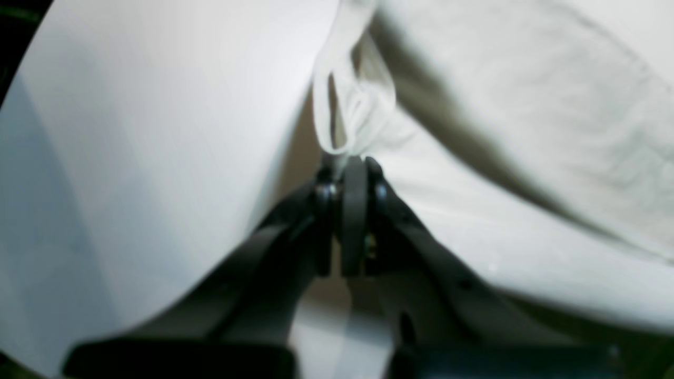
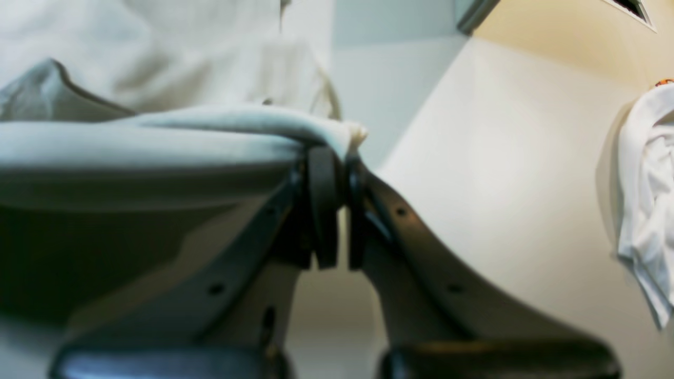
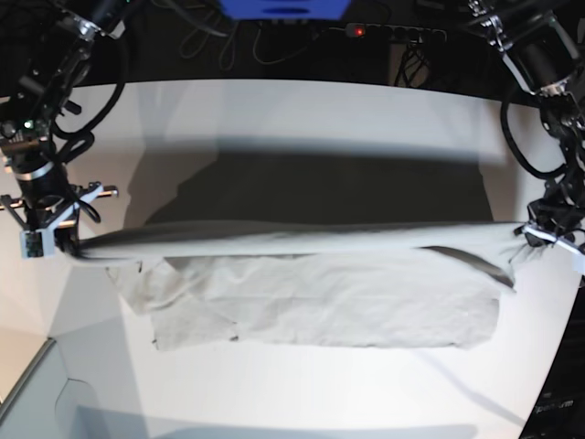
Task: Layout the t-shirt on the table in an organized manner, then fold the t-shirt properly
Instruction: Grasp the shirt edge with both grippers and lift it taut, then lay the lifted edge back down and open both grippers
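T-shirt [image 3: 311,293]: I see it stretched between both arms above the table [image 3: 274,110], its lower part draped on the surface.
Left claw [image 1: 350,163]: pinched together on a thin bunched edge.
Right claw [image 2: 337,152]: clamped on a thicker fold.
Handling: I judge it light, limp, wrinkle-prone; the middle sags.
Grip advice: I'd hold seams or corners, where doubled cloth slips less.
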### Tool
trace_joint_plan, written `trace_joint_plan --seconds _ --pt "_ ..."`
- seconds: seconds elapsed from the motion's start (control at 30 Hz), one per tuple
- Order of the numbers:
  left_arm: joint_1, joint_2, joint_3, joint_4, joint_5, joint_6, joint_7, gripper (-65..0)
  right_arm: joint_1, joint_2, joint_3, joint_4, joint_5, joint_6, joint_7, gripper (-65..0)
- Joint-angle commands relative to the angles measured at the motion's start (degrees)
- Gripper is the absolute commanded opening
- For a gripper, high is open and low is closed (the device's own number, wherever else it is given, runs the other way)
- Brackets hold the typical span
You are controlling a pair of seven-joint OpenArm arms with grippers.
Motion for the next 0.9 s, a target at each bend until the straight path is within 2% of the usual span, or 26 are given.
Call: trace_joint_plan --seconds 0.0,0.2,0.3,0.4,0.5,0.67,0.73,0.87 --pt "-1.8 -1.3 -0.3 1.1 -0.2 0.0 -1.2 -65.0 1.4 0.5 0.1 1.3 0.8 0.9 1.3 -65.0" --pt "-4.2 -3.4 -0.3 1.1 -0.5 -0.1 5.7 -65.0 0.6 0.5 1.8 1.3 0.8 0.9 1.2 -65.0" --pt "-1.5 -2.9 -0.3 0.9 -0.1 -0.3 5.5 -65.0 -1.5 0.5 2.7 1.1 1.1 0.9 1.5 -65.0" --pt "2.3 -2.7 -0.1 0.6 -0.5 -0.4 3.0 -65.0 -4.6 0.4 3.4 1.1 1.2 0.9 1.6 -65.0" --pt "5.6 -0.7 -0.3 0.6 -0.1 -0.4 0.1 -65.0 -8.8 0.3 3.1 0.6 1.3 0.9 1.7 -65.0" --pt "11.5 0.1 -0.2 0.2 -0.5 -0.4 -5.6 -65.0 -14.5 -0.8 3.0 -1.5 4.5 0.9 1.7 -65.0" --pt "12.5 1.5 -0.3 0.2 -0.1 -0.4 -7.6 -65.0 -16.1 -0.9 3.0 -3.0 4.6 0.9 1.7 -65.0" --pt "13.7 2.2 -0.3 0.2 0.0 -0.5 -9.0 -65.0 -18.3 -0.9 3.2 -6.3 4.7 0.9 1.8 -65.0"
